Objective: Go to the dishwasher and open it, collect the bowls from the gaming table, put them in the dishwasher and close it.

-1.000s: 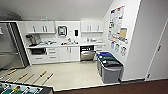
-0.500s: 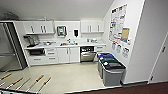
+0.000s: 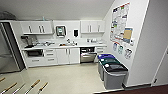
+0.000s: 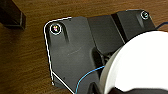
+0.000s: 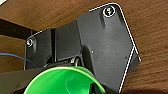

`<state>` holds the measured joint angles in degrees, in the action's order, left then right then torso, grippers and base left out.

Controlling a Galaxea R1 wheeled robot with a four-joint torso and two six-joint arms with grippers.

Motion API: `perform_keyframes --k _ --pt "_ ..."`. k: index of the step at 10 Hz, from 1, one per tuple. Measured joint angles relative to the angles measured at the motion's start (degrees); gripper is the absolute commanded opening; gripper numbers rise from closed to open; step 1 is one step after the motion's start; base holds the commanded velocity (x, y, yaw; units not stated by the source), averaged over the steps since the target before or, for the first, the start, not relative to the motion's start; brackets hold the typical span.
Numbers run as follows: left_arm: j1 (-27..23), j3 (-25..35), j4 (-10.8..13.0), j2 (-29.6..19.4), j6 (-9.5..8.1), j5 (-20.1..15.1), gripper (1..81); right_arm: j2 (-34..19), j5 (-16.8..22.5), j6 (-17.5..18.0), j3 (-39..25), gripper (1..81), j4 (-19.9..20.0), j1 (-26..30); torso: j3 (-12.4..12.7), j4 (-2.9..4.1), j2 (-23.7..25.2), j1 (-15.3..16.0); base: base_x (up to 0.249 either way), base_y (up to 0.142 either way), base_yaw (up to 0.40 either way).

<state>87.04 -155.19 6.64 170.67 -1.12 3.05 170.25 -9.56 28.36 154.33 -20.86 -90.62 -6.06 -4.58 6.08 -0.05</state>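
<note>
- Left end effector carries a white bowl (image 4: 140,65) close against its wrist; the grip itself cannot be made out.
- Right end effector likewise has a green bowl (image 5: 62,81); grip unclear.
- Dishwasher (image 3: 87,55) stands under the tabletop (image 3: 62,46), door open, beside white cabinets.
- Blue-lidded bins (image 3: 112,71) stand near it.
- Wall posters (image 3: 120,22): writing unreadable.

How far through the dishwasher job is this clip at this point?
Done: the dishwasher under the counter looks open, its dark inside exposed. In hand: a white bowl sits close at the left wrist and a green bowl at the right wrist, seemingly collected. Left: the dishwasher lies across the kitchen floor, so loading and closing remain.
</note>
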Motion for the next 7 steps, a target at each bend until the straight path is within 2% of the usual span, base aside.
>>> perform_keyframes --k 7 --pt "0.0 0.0 0.0 0.2 0.0 0.0 1.0 1.0 0.0 0.0 0.3 1.0 0.0 0.0 0.0 0.0 0.0 0.0 0.194 0.0 0.0"
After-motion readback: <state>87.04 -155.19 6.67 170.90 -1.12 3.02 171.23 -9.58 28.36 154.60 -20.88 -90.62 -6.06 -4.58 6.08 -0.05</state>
